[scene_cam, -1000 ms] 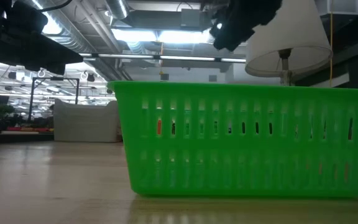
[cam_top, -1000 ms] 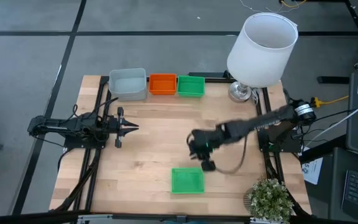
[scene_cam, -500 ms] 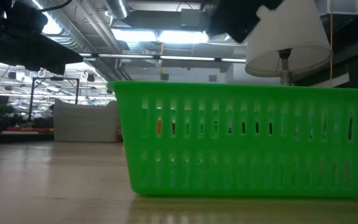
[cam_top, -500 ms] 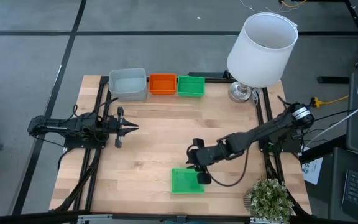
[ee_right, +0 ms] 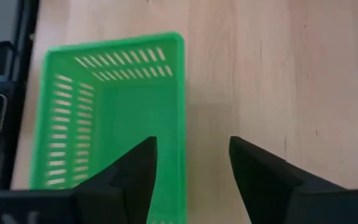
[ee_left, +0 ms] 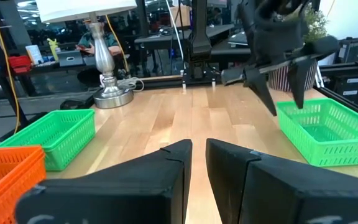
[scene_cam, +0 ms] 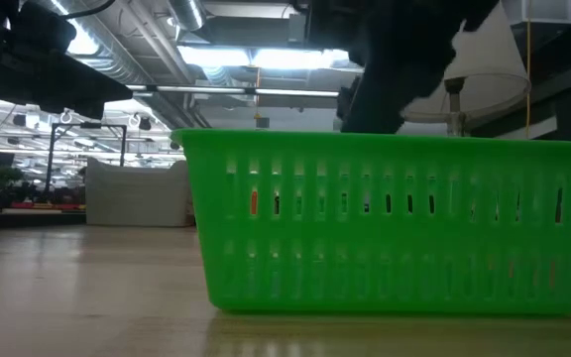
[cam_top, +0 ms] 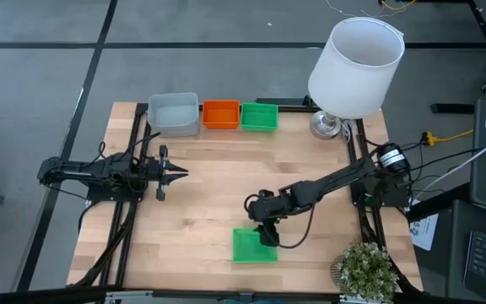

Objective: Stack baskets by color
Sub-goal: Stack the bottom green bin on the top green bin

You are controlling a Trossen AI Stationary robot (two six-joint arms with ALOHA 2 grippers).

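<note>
Right claw hangs over the lone green basket, which sits on the tabletop at the near edge, well apart from the lamp. My fingers are spread wide and straddle one long wall of the basket, one finger above the inside, one above bare wood outside. Nothing is pinched between them. I judge this placement is for a rim grasp: the wall is thin and slotted, so closing across it should give a firm hold for lifting.

The target stack of green stands at the far edge, just beside the lamp's base; the orange stack is next to it on the side away from the lamp, then the grey stack beyond that. This basket looks like the last one loose.

Left claw waits well clear of the lamp, across the tabletop, fingers nearly pressed together, a narrow gap showing, holding nothing
</note>
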